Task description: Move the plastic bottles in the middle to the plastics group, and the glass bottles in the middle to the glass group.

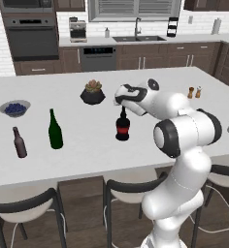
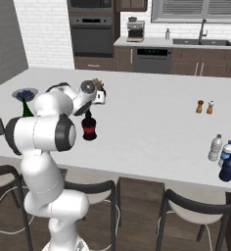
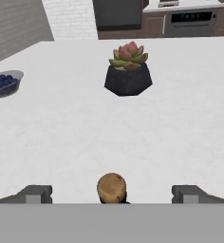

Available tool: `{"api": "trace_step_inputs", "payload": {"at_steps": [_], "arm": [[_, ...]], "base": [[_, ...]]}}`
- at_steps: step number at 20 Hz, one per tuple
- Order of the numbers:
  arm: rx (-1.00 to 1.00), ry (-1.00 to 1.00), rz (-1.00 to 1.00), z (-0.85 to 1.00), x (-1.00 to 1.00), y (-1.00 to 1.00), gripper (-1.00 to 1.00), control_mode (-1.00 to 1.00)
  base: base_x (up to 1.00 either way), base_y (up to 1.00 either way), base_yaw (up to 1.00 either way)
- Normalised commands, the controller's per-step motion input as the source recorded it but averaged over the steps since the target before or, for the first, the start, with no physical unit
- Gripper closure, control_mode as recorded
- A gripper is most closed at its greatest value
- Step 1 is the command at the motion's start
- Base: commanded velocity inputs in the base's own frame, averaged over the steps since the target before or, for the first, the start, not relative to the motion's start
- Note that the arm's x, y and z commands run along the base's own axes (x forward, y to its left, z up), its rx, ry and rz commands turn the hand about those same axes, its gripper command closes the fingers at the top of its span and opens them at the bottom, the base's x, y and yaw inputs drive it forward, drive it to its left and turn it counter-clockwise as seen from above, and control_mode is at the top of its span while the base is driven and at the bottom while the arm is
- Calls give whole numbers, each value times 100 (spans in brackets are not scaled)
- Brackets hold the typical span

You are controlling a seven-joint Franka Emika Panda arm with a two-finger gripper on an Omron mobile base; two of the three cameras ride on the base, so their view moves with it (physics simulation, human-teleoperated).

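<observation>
One bottle matters for you now: the red-labelled bottle (image 1: 122, 127) stands upright directly under your wide-open gripper (image 3: 112, 193); its cork (image 3: 111, 186) sits centred between the fingertips (image 3: 34, 193).

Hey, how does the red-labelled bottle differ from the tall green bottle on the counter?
The red-labelled bottle is dark and round-bodied with a red label band; the green bottle is slim, plain dark green, with no label visible. The green bottle stands taller. The red-labelled bottle sits right under the open gripper, its stopper between the fingertips; the green bottle stands apart to the left beside a small brown bottle. Both stand upright on the white counter.
</observation>
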Motion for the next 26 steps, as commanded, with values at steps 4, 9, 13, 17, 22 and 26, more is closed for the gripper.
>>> {"api": "trace_step_inputs", "payload": {"at_steps": [4,9,13,17,22,26], "arm": [[0,0,0,-34,1,2,-100,-100],[0,0,0,-19,11,0,-100,-100],[0,0,0,0,3,1,-100,-100],[0,0,0,0,0,3,-100,-100],[0,0,0,0,8,0,-100,-100],[0,0,0,0,10,0,-100,-100]], "base": [[0,0,0],[0,0,0],[0,0,0],[0,0,0],[0,0,0],[0,0,0]]}}
